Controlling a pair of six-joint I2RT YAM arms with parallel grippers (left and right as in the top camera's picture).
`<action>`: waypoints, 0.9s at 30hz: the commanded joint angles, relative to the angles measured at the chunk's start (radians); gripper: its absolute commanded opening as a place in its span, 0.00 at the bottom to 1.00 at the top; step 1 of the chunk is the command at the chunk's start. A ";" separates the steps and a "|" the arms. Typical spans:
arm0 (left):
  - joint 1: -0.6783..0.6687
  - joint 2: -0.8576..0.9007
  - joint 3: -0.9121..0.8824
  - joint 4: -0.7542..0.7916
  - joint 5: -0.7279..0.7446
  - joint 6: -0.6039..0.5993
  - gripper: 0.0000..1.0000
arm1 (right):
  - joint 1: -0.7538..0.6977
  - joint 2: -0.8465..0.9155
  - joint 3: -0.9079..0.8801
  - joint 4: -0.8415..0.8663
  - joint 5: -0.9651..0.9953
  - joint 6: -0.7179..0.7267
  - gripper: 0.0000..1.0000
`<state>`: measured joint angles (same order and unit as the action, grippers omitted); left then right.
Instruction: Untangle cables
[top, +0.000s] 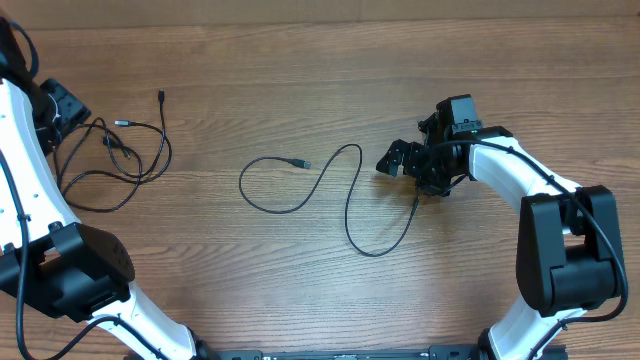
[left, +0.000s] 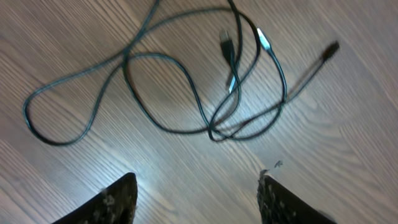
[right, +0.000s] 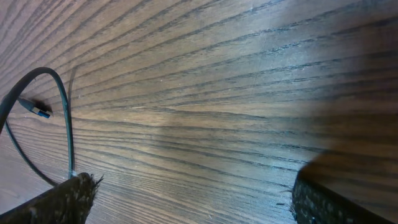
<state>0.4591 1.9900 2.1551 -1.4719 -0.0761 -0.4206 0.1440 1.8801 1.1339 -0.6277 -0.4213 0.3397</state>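
Observation:
A bundle of thin black cables (top: 115, 150) lies in tangled loops at the table's left, with plugs sticking out at the top. In the left wrist view this bundle (left: 180, 93) lies just ahead of my left gripper (left: 199, 196), which is open and empty above the wood. My left gripper (top: 70, 108) sits at the bundle's left edge. One separate cable (top: 300, 190) snakes across the middle, its plug end (top: 302, 162) pointing right. My right gripper (top: 398, 160) is open and empty near that cable's right end. In the right wrist view (right: 193, 202) the cable (right: 65, 124) curves by the left finger.
The wooden table (top: 300, 80) fills the view. The white arm bodies stand at the left edge (top: 30, 180) and at the right (top: 540, 190). The thicker black arm wires run along both arms.

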 joint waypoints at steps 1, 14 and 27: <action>0.004 -0.002 0.003 -0.016 0.127 0.078 0.62 | -0.007 0.013 -0.013 0.006 0.047 -0.003 1.00; -0.134 -0.002 -0.140 0.000 0.365 0.269 0.63 | -0.007 0.013 -0.013 0.011 0.031 0.012 1.00; -0.447 -0.002 -0.437 0.197 0.365 0.259 0.62 | -0.029 0.013 -0.013 0.037 -0.025 0.035 1.00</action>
<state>0.0818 1.9900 1.7649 -1.3006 0.2741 -0.1757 0.1383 1.8805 1.1324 -0.6041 -0.4473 0.3672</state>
